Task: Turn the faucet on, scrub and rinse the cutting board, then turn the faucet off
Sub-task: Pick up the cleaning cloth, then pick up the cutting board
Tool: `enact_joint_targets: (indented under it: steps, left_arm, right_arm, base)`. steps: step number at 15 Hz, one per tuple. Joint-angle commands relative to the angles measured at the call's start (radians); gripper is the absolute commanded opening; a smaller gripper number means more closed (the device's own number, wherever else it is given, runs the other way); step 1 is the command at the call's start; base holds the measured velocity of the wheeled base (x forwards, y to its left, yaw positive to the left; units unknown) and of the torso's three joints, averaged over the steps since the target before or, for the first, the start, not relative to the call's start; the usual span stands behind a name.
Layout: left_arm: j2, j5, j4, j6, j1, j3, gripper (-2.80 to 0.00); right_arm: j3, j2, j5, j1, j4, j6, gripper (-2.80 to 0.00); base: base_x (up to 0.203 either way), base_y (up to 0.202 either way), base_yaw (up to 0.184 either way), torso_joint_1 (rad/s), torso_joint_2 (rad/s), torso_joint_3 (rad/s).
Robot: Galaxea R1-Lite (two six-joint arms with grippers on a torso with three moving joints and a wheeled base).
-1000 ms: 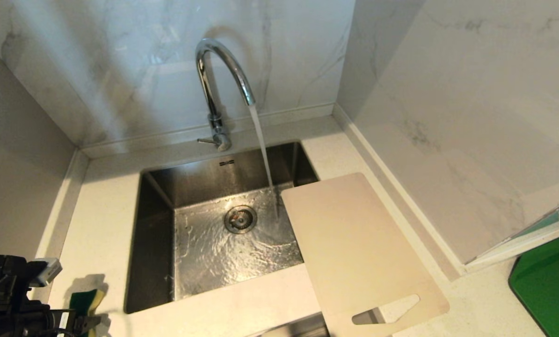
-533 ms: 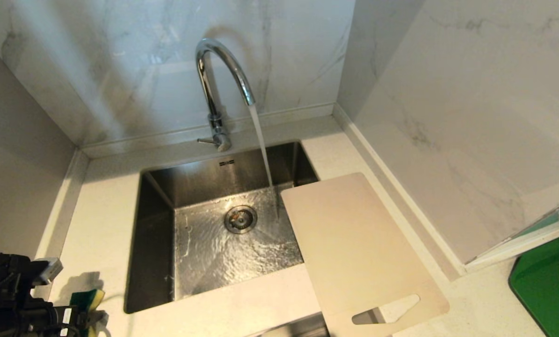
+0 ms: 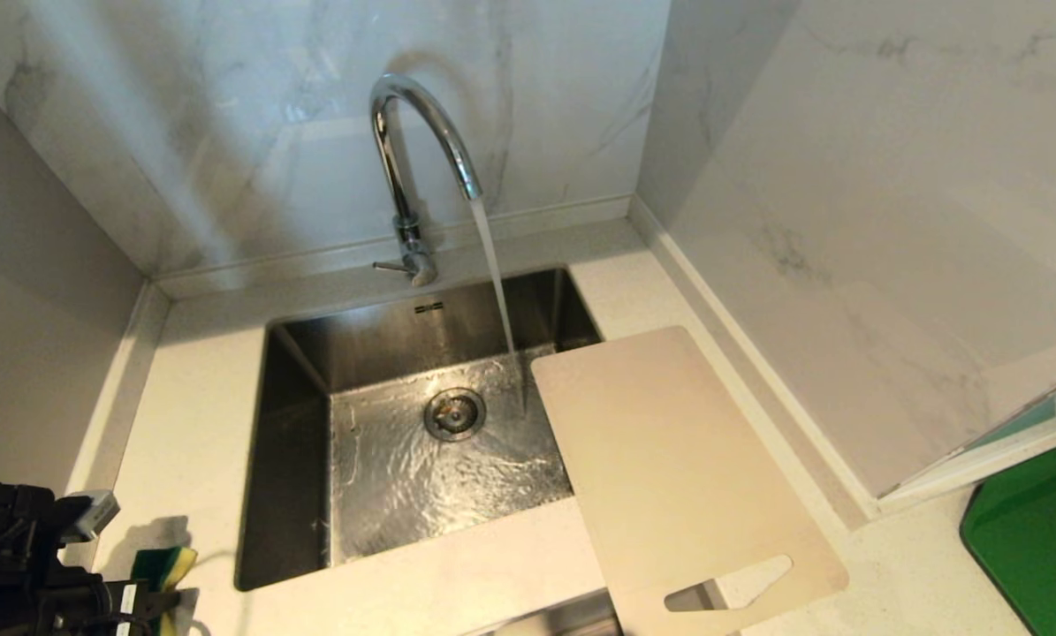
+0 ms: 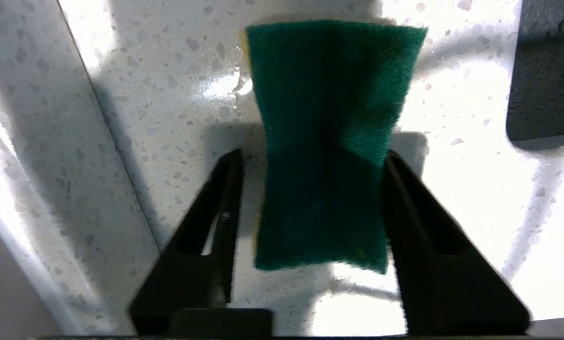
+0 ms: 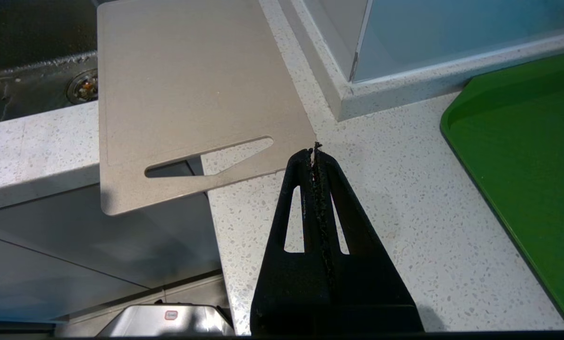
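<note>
Left end effector (image 4: 310,208) half-closed w/ fingers around sponge (image 4: 329,141) waist, for scrubbing. Board (image 3: 669,459) well to its right, bridging sink (image 3: 298,459) corner near stream. Faucet (image 3: 413,150) running beyond. Right end effector (image 5: 315,151) closed, empty, idle by board.

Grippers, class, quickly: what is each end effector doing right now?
Left end effector: fingers either side of the green sponge; not yet gripping it.
Right end effector: shut, empty.

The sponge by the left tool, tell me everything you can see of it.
The sponge is a soft rectangular pad, its dark green scouring face toward the wrist camera and a yellow layer showing at one edge. It sits between the fingers of the left tool, not yet pinched by them. It is at the speckled white counter, left of the sink.
</note>
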Motion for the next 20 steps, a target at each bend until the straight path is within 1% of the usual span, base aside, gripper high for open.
enact_joint_targets:
  steps: [1, 7, 9, 13, 15, 16, 20]
  left_arm:
    - [0.009, 0.002, -0.014, -0.002, 0.002, 0.000, -2.80]
    - [0.003, 0.005, -0.020, 0.000, 0.002, -0.007, -2.80]
    - [-0.016, 0.004, -0.044, 0.001, 0.000, -0.005, -2.80]
    - [-0.161, 0.005, -0.035, 0.007, -0.004, -0.008, -2.80]
    - [-0.249, 0.014, 0.012, 0.029, -0.004, -0.030, -2.80]
    - [-0.301, 0.018, 0.062, 0.038, -0.003, -0.057, -2.80]
    - [-0.503, 0.020, 0.401, 0.046, 0.000, -0.280, -2.80]
  right_arm:
    - [0.000, 0.002, 0.000, 0.000, -0.001, 0.001, -2.80]
    - [0.000, 0.002, 0.000, 0.000, -0.001, 0.001, -2.80]
    - [0.000, 0.002, 0.000, 0.000, -0.001, 0.001, -2.80]
    - [0.000, 0.002, 0.000, 0.000, -0.001, 0.001, -2.80]
    - [0.000, 0.002, 0.000, 0.000, -0.001, -0.001, -2.80]
    - [0.000, 0.002, 0.000, 0.000, -0.001, 0.001, -2.80]
    - [0.000, 0.002, 0.000, 0.000, -0.001, 0.001, -2.80]
  base:
    - [0.000, 0.000, 0.000, 0.000, 0.00, 0.000]
    - [0.000, 0.000, 0.000, 0.000, 0.00, 0.000]
    - [0.000, 0.000, 0.000, 0.000, 0.00, 0.000]
    - [0.000, 0.000, 0.000, 0.000, 0.00, 0.000]
    - [0.000, 0.000, 0.000, 0.000, 0.00, 0.000]
    - [0.000, 0.000, 0.000, 0.000, 0.00, 0.000]
    - [0.000, 0.000, 0.000, 0.000, 0.00, 0.000]
